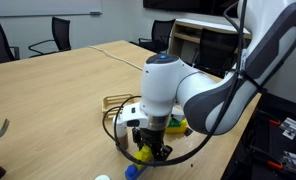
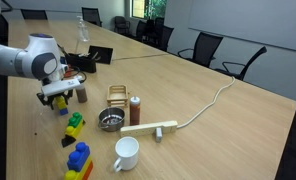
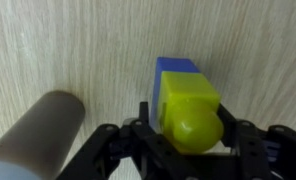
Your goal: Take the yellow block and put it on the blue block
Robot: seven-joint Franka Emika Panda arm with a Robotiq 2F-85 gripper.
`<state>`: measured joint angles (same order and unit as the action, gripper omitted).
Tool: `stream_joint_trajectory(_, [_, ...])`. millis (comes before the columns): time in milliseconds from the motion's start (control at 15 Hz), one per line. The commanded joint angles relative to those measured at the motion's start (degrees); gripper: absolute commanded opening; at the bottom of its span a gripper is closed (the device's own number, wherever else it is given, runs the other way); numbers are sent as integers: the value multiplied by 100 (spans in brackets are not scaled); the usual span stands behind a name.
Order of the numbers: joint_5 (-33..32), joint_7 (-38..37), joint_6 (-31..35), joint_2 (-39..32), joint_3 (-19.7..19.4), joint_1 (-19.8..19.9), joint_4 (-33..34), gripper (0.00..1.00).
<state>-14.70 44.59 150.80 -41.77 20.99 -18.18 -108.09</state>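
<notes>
My gripper (image 3: 188, 135) is opening around the yellow block (image 3: 191, 110), which fills the space between the jaws in the wrist view. The blue block (image 3: 175, 68) lies directly under it on the wooden table, with only its far edge showing. I cannot tell whether the two blocks touch. In both exterior views the gripper (image 1: 151, 148) (image 2: 58, 97) points straight down, close to the tabletop, with the yellow block (image 1: 142, 153) (image 2: 61, 107) at its tips.
A brown cylinder (image 3: 38, 130) (image 2: 81, 95) stands close beside the gripper. Near it are stacked toy blocks (image 2: 75, 126) (image 2: 79, 158), a white mug (image 2: 126, 153), a metal sieve (image 2: 110, 120), a wooden rack (image 2: 118, 94), a brown bottle (image 2: 135, 110) and a white power strip (image 2: 151, 127). A cable (image 2: 213, 100) crosses the table.
</notes>
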Motion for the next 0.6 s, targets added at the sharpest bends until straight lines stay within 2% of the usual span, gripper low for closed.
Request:
stream_joint_trajectory(0, [233,91,25,-53,243,278,-115,97])
stream_joint_trajectory(133, [281,74,57,-47,268,325,-134,100])
stream_joint_trajectory(533, [150,-81,256,182,143,261,-203,100])
